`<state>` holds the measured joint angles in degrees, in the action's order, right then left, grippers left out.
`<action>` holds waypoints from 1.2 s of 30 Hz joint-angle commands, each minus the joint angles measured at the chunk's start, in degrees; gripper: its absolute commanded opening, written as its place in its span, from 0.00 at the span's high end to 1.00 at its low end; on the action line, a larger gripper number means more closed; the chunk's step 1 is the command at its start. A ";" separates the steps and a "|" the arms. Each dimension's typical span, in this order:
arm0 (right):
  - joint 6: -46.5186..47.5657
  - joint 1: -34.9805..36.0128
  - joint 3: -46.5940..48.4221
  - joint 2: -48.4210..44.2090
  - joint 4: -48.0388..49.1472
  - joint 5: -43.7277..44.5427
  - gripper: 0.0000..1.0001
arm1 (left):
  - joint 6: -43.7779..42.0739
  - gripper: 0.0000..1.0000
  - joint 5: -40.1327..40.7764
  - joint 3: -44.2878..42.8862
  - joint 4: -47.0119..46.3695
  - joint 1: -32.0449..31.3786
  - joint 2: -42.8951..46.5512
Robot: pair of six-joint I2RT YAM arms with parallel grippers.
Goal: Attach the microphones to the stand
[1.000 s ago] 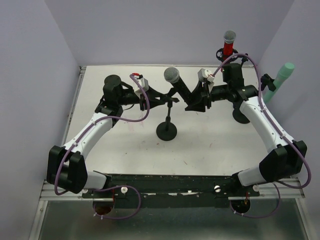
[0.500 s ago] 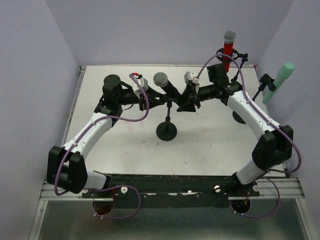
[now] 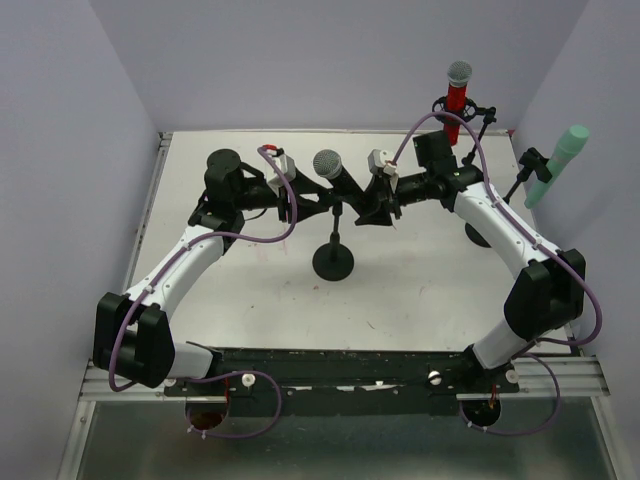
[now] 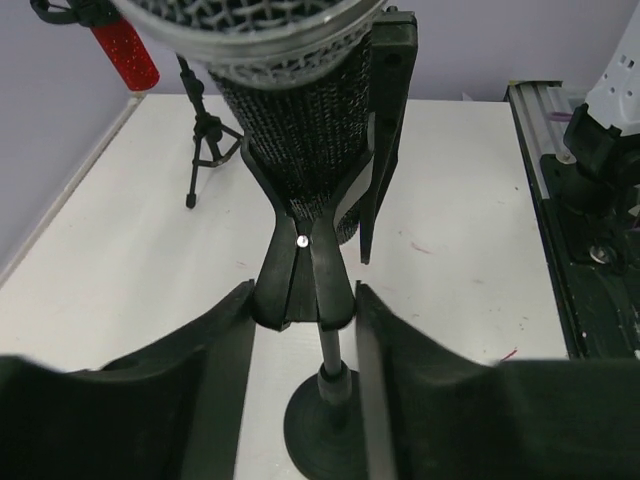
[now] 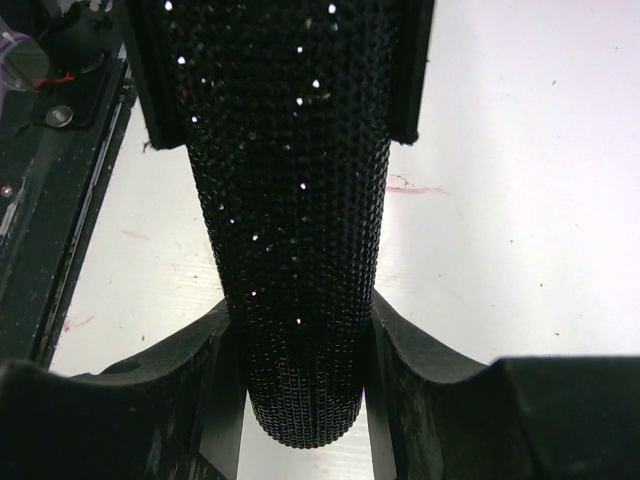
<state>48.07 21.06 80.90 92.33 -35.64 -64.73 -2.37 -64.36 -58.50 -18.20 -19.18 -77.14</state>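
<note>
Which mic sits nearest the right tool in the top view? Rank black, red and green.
1. Black mic: centre, gripped in the right tool.
2. Red mic: at the back, right of centre.
3. Green mic: far right edge.

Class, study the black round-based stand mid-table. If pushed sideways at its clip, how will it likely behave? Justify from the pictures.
The stand probably tips easily if pushed high up: a thin pole on a small round base, with the black microphone sitting in its clip. It looks rigid, not floppy. The left gripper, opening around the clip, likely no longer steadies it.
</note>
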 commanded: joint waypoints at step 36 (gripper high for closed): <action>-12.91 -1.46 -7.34 -7.08 9.18 -0.66 0.00 | 24.86 0.02 28.68 36.34 -5.97 1.34 46.65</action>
<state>36.84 20.16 75.26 87.55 -29.30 -63.94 11.97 -40.42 -24.08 -21.26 -18.06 -30.13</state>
